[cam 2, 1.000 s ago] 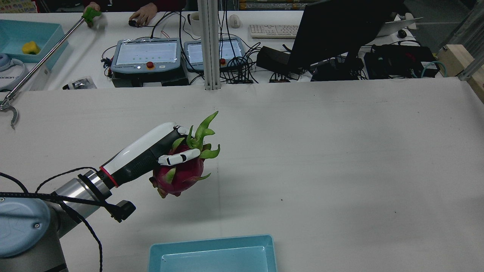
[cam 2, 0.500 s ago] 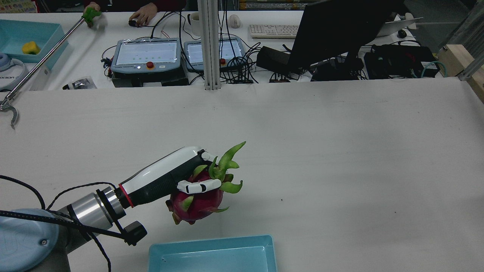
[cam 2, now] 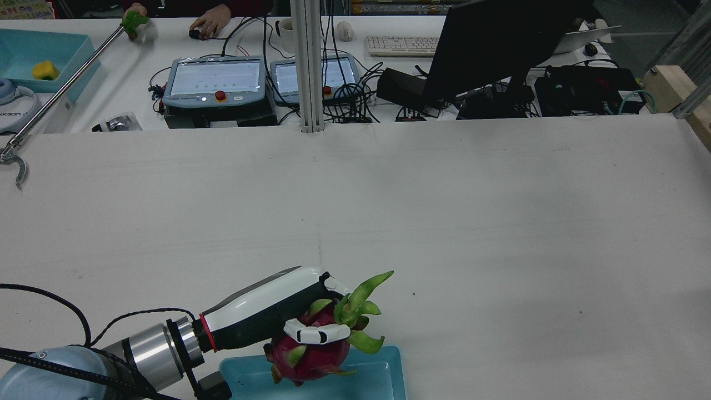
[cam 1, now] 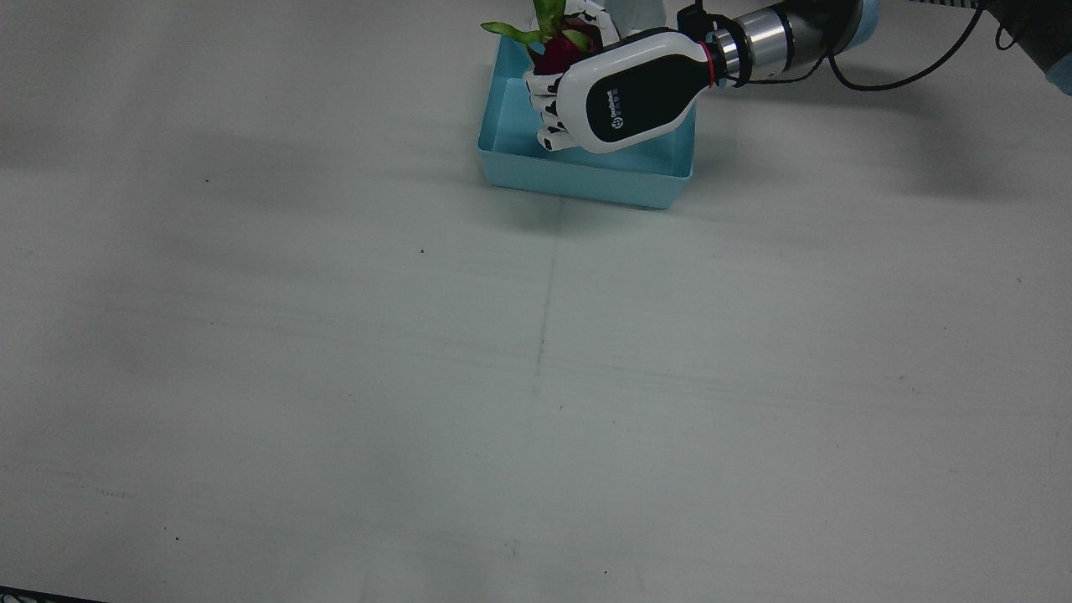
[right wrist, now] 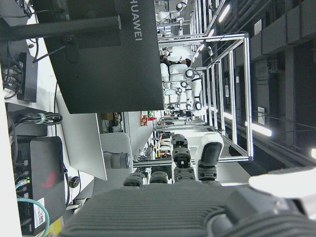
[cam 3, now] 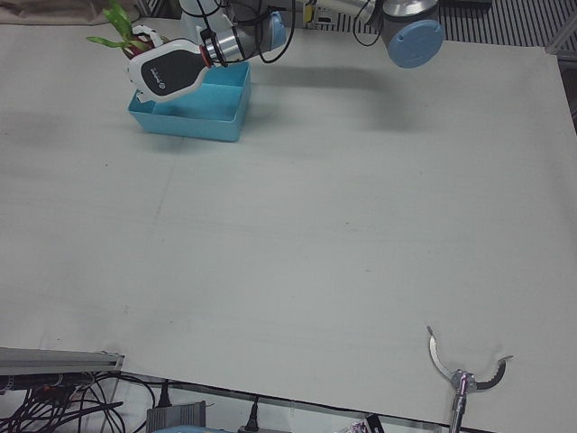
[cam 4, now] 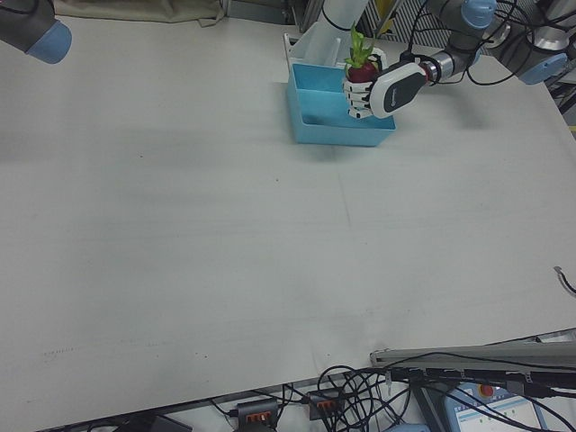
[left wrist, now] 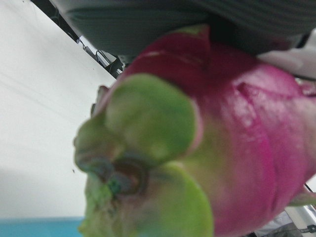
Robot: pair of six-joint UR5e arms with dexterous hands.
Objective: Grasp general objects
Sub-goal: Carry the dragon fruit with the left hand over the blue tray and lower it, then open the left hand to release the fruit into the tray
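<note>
Front view: left hand [cam 1: 624, 100] is wrapped around the dragon fruit [cam 1: 563, 46], carrying it above the blue bin [cam 1: 578, 172].

Rear view: fruit hangs clear of the bin floor.

Looks like the drop-off step, so next is lowering, then uncurling.

Right hand view: fingers look relaxed and empty.

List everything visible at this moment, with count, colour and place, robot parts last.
dragon fruit: one, magenta with green leaves, held above the tray.
tray: one, light blue, on the table at the robot's edge.
table: one, white, otherwise bare in the front view.
grabber tool: one, metal with green handle, far left of the rear view.
screens: two, grey, on the desk beyond the table.
left hand: white and black, shut on the dragon fruit.
right hand: fingers apart, holding nothing, seen only in its own view.
</note>
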